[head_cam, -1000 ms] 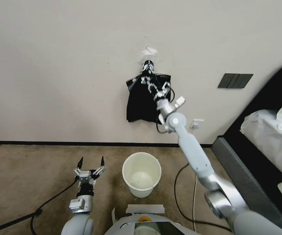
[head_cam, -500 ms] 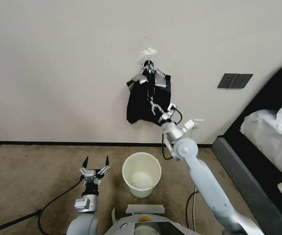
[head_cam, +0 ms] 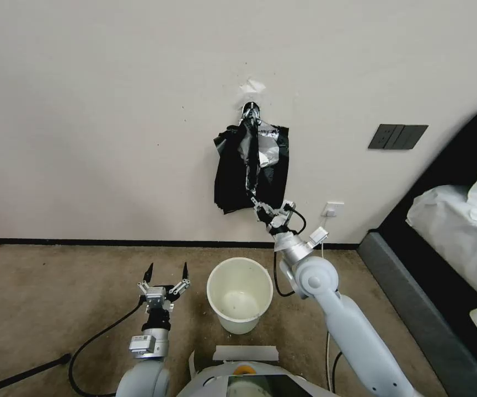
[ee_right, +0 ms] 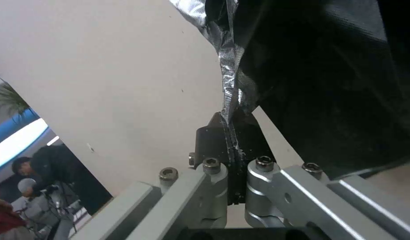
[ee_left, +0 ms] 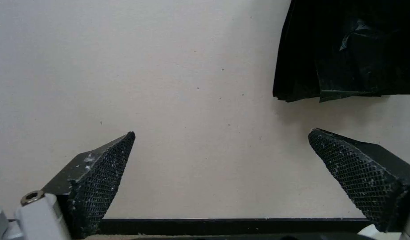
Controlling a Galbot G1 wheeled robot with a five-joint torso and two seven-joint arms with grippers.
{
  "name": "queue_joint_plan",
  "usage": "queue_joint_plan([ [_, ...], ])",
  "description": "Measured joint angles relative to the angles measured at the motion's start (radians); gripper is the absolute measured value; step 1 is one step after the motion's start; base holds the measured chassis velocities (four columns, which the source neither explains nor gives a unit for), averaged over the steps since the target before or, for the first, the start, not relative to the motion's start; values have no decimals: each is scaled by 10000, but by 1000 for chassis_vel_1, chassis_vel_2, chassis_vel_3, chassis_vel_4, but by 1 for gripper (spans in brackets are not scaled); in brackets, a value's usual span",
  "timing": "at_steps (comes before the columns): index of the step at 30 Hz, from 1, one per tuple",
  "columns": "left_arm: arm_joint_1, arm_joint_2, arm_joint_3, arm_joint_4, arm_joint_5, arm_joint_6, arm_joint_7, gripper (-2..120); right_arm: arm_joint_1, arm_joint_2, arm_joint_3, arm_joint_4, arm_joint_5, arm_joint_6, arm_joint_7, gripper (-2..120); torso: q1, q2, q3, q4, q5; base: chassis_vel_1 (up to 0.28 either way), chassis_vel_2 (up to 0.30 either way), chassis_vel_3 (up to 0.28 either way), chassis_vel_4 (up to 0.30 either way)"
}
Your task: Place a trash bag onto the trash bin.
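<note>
A: Where is the trash bag [head_cam: 252, 165] in the head view?

B: It is a little above the centre of the frame, pulled into a thin glossy strip. The strip runs from the hook [head_cam: 249, 108] on the wall [head_cam: 100, 110] down to the right gripper [head_cam: 261, 208], in front of the flat bundle of black bags [head_cam: 230, 176].

A: And the fingers [ee_right: 214, 133] of that gripper?

B: They are clenched on the lower end of the strip. In the right wrist view the plastic enters exactly between the two pressed tips and rises from there.

A: What about the trash bin [head_cam: 240, 293]?

B: It stands upright on the carpet [head_cam: 56, 286], low in the centre, below the right gripper and apart from the bag.

A: The left gripper [head_cam: 166, 273]?

B: Lower left of centre, just beside the bin, pointing toward the wall. Its fingers [ee_left: 102, 170] are spread wide and hold nothing; the bundle hangs well beyond them.
</note>
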Motion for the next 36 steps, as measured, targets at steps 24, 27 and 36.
queue_joint_plan([
  [24, -93, 326, 659, -473, 36, 136, 17, 100, -2308, -255, -141, 912, -1749, -53, -327, 0, 0, 0, 1, 0, 0, 0, 0, 0, 0],
  [27, -154, 534, 792, -640, -98, 255, 17, 100, -2448, -311, -150, 988, -1829, -48, -350, 0, 0, 0, 1, 0, 0, 0, 0, 0, 0],
  [36, -645, 2102, 1081, -1583, -1348, 897, 57, 100, -2554, -622, -466, 1124, -1959, -14, -408, 0, 0, 0, 0, -2, -1, 0, 0, 0, 0],
])
